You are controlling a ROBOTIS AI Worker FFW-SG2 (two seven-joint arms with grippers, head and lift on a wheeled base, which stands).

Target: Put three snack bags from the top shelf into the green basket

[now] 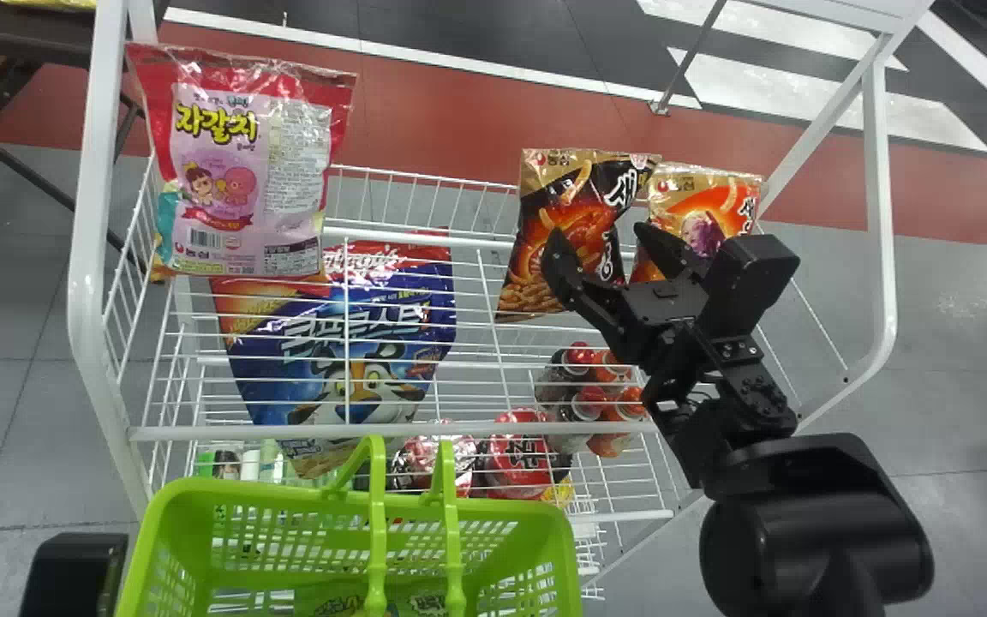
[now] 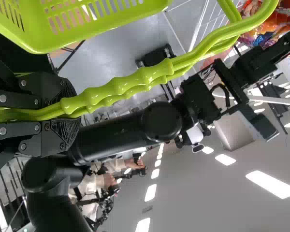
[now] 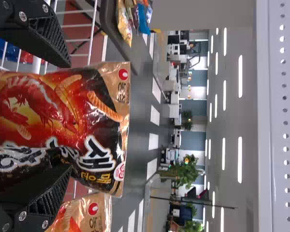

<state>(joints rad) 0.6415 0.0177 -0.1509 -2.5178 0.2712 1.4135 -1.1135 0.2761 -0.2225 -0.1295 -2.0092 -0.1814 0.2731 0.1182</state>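
My right gripper (image 1: 600, 235) is open at the dark brown-and-orange snack bag (image 1: 541, 231) on the top shelf. In the right wrist view, the gripper (image 3: 66, 115) has one finger on either side of this bag (image 3: 38, 106); whether they touch it I cannot tell. Close beside stands an orange snack bag (image 1: 708, 201). A red-and-pink bag (image 1: 245, 171) is at the shelf's left end. Below, the green basket (image 1: 155, 523) holds a green bag (image 1: 339, 600), partly cut off by the view's edge. My left gripper (image 2: 71, 112) is shut on the basket handles (image 2: 130, 87).
White posts and wires frame the rack (image 1: 86, 283). Lower levels carry a blue cereal bag (image 1: 356, 343), red-capped bottles (image 1: 588, 403) and red round packs (image 1: 519, 463). A black block (image 1: 74, 574) stands left of the basket.
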